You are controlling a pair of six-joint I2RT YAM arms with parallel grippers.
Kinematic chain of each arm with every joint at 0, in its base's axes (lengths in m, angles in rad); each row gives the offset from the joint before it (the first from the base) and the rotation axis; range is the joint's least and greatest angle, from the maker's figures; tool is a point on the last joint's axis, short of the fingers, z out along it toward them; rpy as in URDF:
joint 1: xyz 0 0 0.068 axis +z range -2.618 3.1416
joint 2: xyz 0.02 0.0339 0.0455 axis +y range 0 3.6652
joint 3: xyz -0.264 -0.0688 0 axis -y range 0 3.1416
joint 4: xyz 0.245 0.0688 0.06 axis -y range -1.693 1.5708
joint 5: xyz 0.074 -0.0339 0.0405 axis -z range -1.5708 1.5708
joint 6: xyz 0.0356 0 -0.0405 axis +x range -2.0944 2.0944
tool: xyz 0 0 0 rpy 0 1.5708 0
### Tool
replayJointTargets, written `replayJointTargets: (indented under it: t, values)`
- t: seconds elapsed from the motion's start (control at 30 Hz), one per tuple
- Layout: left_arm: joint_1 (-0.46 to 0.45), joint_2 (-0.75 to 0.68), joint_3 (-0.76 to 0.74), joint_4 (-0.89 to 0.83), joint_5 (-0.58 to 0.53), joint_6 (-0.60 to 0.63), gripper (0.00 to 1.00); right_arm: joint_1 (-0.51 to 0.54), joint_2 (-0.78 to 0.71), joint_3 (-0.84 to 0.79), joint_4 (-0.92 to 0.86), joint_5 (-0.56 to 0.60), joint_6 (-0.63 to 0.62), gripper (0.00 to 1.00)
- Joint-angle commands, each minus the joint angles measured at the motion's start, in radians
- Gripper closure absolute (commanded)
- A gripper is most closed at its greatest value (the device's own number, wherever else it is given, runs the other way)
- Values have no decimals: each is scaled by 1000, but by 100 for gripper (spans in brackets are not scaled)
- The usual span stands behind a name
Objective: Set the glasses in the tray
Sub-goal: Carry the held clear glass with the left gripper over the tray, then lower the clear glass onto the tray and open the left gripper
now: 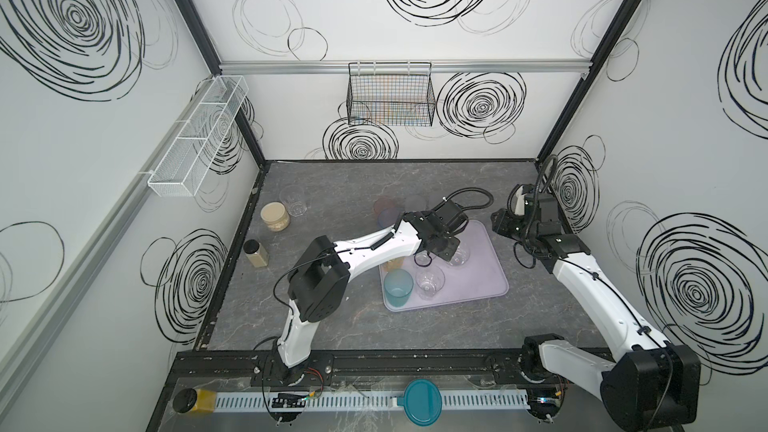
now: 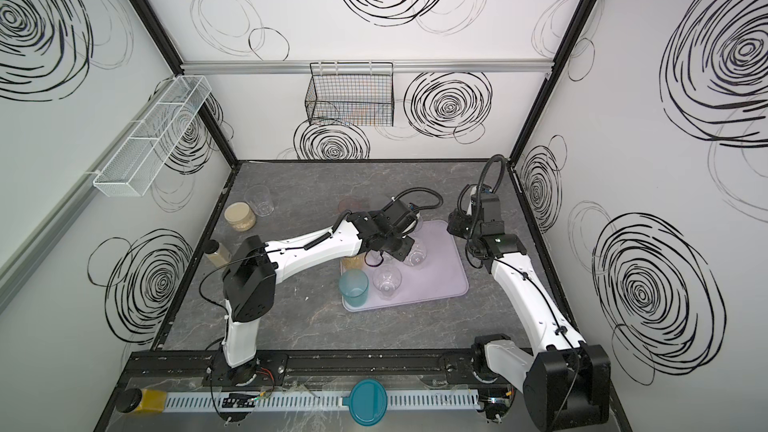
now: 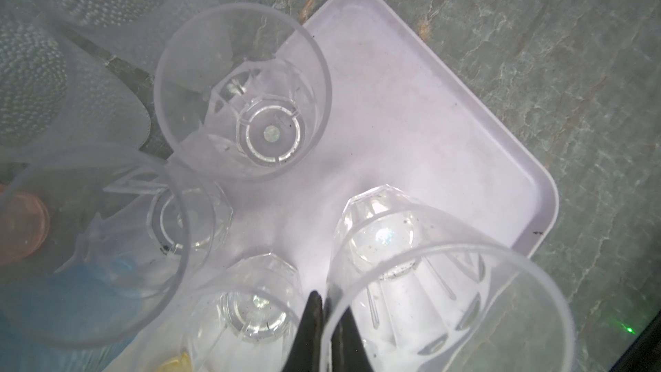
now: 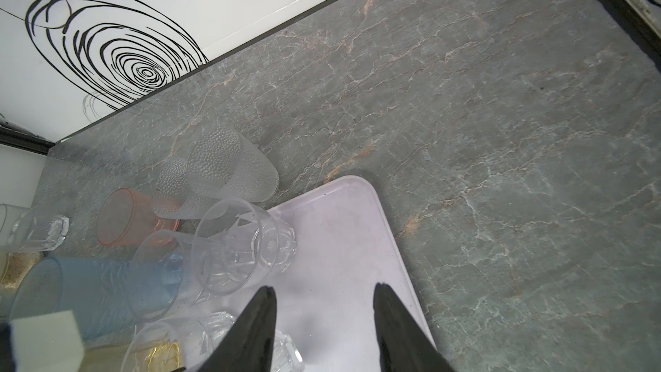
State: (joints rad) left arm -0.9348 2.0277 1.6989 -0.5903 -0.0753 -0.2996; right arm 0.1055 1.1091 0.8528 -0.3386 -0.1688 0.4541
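Left fingers (image 3: pixel 311 323) pinch clear glass (image 3: pixel 411 280) rim, tray (image 3: pixel 411 101) beneath; right fingers (image 4: pixel 254 327) parted, empty, above tray.

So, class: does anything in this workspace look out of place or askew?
Yes. Off the table, along the front edge, a yellow-filled jar with a black cap lies on its side beside the white slotted strip, and a round teal lid rests on that strip.
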Motion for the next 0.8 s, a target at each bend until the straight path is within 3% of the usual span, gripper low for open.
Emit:
replayJointTargets:
  t: [0.0, 0.43, 0.57, 0.77]
  values:
    - [-2, 33, 66, -21, -21, 34, 100, -1, 2, -21, 40, -12, 12, 51]
    - [16, 78, 90, -65, -20, 31, 100, 7, 20, -30, 67, -37, 23, 51]
    - [29, 83, 106, -68, -21, 27, 92, 16, 21, -30, 61, -34, 21, 51]
    - [43, 98, 126, -74, -24, 30, 92, 23, 20, -28, 55, -31, 23, 51]
